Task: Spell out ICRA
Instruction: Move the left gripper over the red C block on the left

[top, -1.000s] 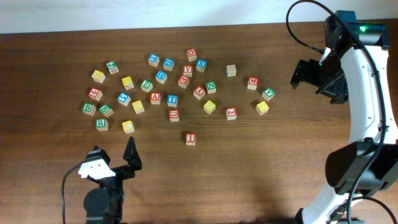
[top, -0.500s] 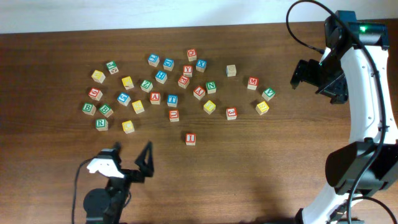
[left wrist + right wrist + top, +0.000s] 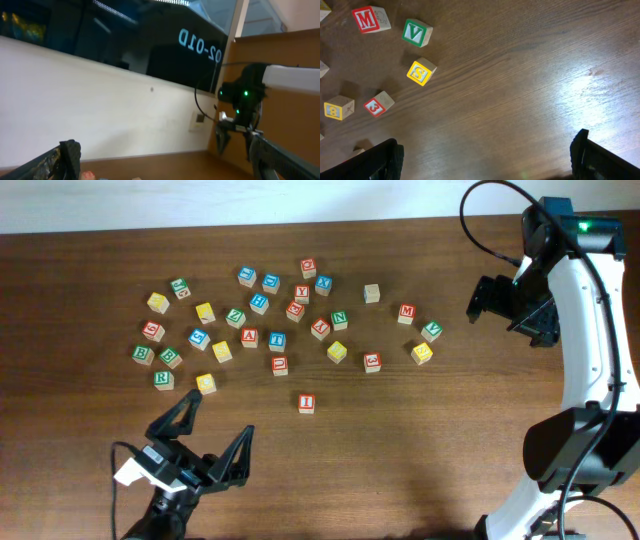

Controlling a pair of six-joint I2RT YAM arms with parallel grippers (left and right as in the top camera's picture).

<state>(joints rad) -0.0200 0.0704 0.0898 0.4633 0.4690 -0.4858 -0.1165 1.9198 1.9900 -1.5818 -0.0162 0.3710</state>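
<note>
1. The I cube [image 3: 307, 403] sits alone below the scatter, so I judge the next letter to fetch is C. Several cubes show yellow faces and their letters are too small to read, so confirm the C before committing.
2. The left gripper [image 3: 220, 417] is spread wide and holds nothing. It is high at the near edge, with one yellow cube [image 3: 206, 383] just beyond a fingertip.
3. The right gripper [image 3: 505, 318] is also spread and empty, well apart from the cluster on the far right.
4. The A cube [image 3: 249, 337] lies mid-cluster. The R cube [image 3: 162, 378] is at its lower left edge, beside other green cubes.
5. Come straight down over the chosen cube. Its neighbours are near, so keep the fingers clear of them.
6. Set each letter to the right of the I, face up.
7. The table [image 3: 420, 440] is dark wood grain with glare on it. Behind it are a pale wall [image 3: 100, 100] and dark glass [image 3: 125, 40].
</note>
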